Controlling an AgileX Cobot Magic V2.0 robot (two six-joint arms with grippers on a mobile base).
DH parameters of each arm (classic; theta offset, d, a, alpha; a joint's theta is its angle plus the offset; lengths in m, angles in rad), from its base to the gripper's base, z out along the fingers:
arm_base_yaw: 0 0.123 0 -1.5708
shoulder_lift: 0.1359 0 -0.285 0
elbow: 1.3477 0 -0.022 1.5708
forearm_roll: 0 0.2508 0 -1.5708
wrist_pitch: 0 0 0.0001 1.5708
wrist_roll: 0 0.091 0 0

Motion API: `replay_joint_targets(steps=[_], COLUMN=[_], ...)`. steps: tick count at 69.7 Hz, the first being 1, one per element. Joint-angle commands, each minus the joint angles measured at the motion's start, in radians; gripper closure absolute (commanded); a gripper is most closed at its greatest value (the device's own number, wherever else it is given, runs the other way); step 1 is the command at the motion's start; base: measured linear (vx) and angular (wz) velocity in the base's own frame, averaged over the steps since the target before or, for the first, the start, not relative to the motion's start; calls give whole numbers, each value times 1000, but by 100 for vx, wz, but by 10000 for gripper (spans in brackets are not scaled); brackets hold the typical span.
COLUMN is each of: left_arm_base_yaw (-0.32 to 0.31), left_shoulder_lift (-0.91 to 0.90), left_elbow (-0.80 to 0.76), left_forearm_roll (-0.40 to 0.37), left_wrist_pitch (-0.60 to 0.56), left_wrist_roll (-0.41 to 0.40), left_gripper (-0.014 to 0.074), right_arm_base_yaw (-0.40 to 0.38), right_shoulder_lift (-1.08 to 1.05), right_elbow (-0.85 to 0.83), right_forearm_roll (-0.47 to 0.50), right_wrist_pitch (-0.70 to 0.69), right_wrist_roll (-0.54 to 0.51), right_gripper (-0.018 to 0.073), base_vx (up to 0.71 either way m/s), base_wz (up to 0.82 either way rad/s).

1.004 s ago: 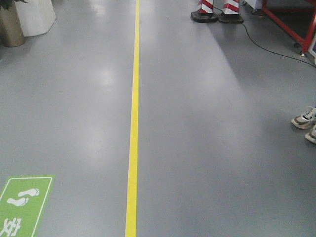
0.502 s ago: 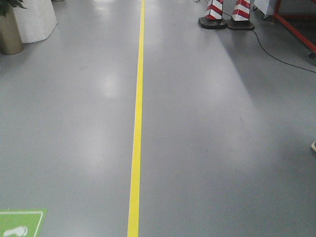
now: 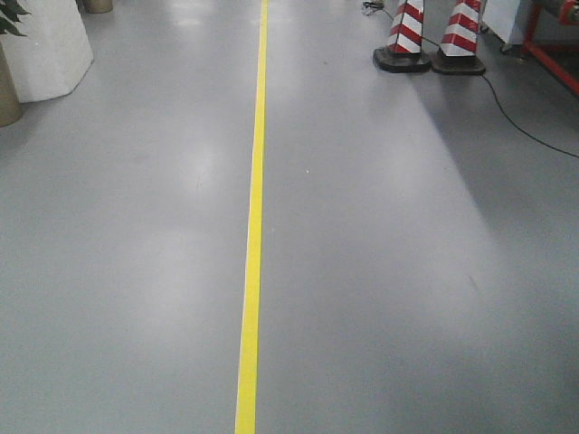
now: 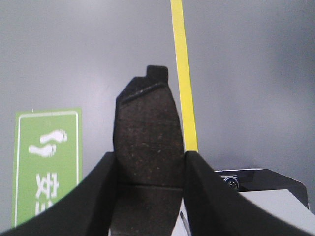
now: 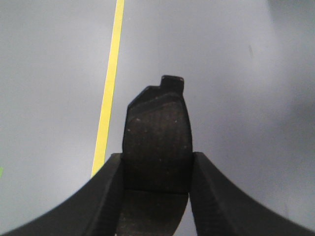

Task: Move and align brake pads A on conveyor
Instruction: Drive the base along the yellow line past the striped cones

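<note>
My left gripper is shut on a dark-grey brake pad that sticks out forward between the fingers, held above the grey floor. My right gripper is shut on a second dark-grey brake pad in the same way. Each pad shows a thin cross groove near the fingers and a small tab at its far end. The conveyor and the other pads are out of view. Neither gripper shows in the front view.
Grey floor with a yellow line running straight ahead. Two red-and-white cones and a black cable stand at far right, beside a red frame. A white planter is at far left. A green footprint sign lies below the left gripper.
The base has rolled forward along the yellow line. The green footprint sign and the shoes at right have left the front view, and the cones have drawn nearer.
</note>
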Motion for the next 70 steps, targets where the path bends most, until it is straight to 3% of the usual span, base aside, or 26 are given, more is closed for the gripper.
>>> replay_joint_targets(steps=[1, 70], left_arm_base_yaw=[-4, -4], left_shoulder_lift=[5, 5], left_elbow=[-30, -30], left_forearm_roll=[16, 16], left_wrist_pitch=[-18, -18], left_wrist_roll=[-8, -8], left_gripper=[603, 603], right_arm_base_yaw=[-5, -5], right_shoulder_lift=[7, 7], right_elbow=[-22, -22], right_forearm_roll=[-25, -25], right_wrist_pitch=[1, 1], right_wrist_roll=[-7, -7], right_gripper=[560, 560], base_vx=[78, 84], base_wz=[5, 1])
